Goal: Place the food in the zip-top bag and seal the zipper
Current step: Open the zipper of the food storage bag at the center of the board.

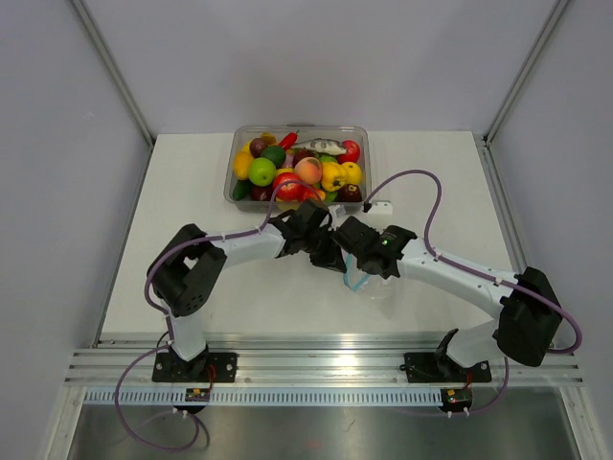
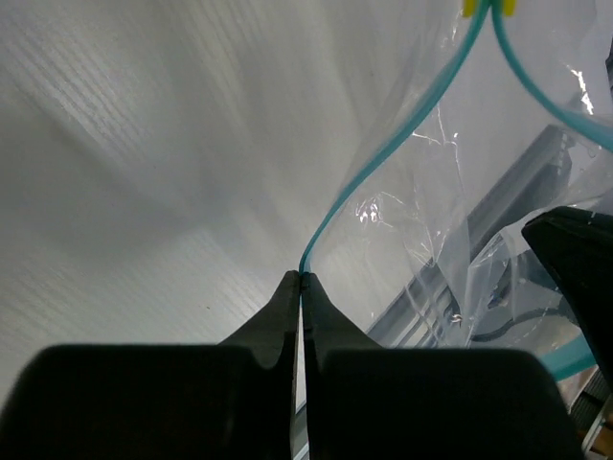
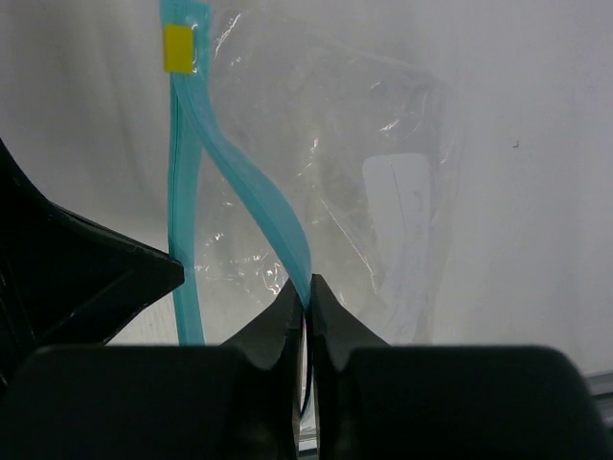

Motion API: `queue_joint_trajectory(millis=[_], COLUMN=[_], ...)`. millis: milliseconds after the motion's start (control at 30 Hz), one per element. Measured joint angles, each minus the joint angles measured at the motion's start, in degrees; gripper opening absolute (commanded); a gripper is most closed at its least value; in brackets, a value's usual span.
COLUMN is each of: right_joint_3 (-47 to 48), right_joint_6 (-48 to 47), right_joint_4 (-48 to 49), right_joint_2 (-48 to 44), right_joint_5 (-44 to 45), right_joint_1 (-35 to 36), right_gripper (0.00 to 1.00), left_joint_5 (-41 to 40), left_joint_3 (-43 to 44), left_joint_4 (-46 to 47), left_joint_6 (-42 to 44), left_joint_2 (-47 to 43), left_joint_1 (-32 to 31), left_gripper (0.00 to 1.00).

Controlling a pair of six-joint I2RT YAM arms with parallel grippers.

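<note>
The clear zip-top bag [image 1: 369, 285] hangs between my two grippers above the middle of the table. My left gripper [image 2: 303, 278] is shut on one side of its teal zipper strip [image 2: 383, 158]. My right gripper [image 3: 308, 286] is shut on the other side of the zipper [image 3: 259, 187], so the mouth is spread apart. The bag [image 3: 383, 211] looks empty. The food lies in the clear tub [image 1: 297, 168] at the back, including a green apple [image 1: 261, 172] and a red round fruit [image 1: 351, 150]. In the top view the left gripper [image 1: 330, 257] and right gripper [image 1: 352, 268] are close together.
The tub holds several other toy foods, such as a peach [image 1: 307, 170] and a yellow pepper [image 1: 332, 175]. A metal rail [image 1: 306, 356] runs along the table's near edge. Grey walls enclose the table on three sides.
</note>
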Motion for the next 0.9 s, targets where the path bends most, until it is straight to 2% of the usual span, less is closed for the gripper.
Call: queue_joint_trajectory(millis=[33, 67, 167, 333, 433, 467, 500, 767, 800, 833, 900], right_joint_3=[0.0, 0.0, -0.2, -0.8, -0.8, -0.8, -0.9, -2.9, -3.2, -3.5, -4.0], right_joint_6=[0.2, 0.3, 0.6, 1.1, 1.4, 1.5, 1.6, 2.5, 2.5, 2.6, 2.6], right_joint_4=[0.0, 0.0, 0.0, -0.2, -0.2, -0.2, -0.2, 0.5, 0.7, 1.0, 1.2], right_joint_2=[0.0, 0.0, -0.4, -2.3, -3.3, -3.6, -3.8, -5.7, -5.9, -6.2, -6.4], right_joint_5=[-0.1, -0.1, -0.5, -0.5, -0.5, -0.5, -0.5, -2.0, -2.1, -2.1, -2.1], right_joint_1=[0.0, 0.0, 0.0, 0.0, 0.0, 0.0, 0.0, -0.1, -0.1, -0.1, -0.1], right_gripper=[0.15, 0.26, 0.36, 0.37, 0.31, 0.24, 0.01, 0.00, 0.00, 0.00, 0.00], left_joint_5=[0.0, 0.0, 0.1, 0.6, 0.9, 0.9, 0.9, 1.0, 0.9, 0.6, 0.0], left_joint_3=[0.0, -0.1, -0.2, -1.2, -1.7, -1.9, -1.9, -2.0, -2.0, -1.9, -1.5], left_joint_4=[0.1, 0.4, 1.8, 3.9, 4.3, 4.5, 4.6, 4.7, 4.3, 3.5, 1.3], left_joint_6=[-0.2, -0.4, -0.9, -1.7, -2.0, -2.2, -2.3, -2.3, -2.0, -1.3, 0.0], left_joint_2=[0.2, 0.2, 0.2, 0.2, 0.2, 0.2, 0.2, 0.2, 0.2, 0.2, 0.2], left_joint_1=[0.0, 0.0, 0.0, 0.0, 0.0, 0.0, 0.0, 0.0, 0.1, 0.1, 0.3], left_gripper=[0.00, 0.00, 0.00, 0.00, 0.00, 0.00, 0.00, 0.00, 0.04, 0.17, 0.26])
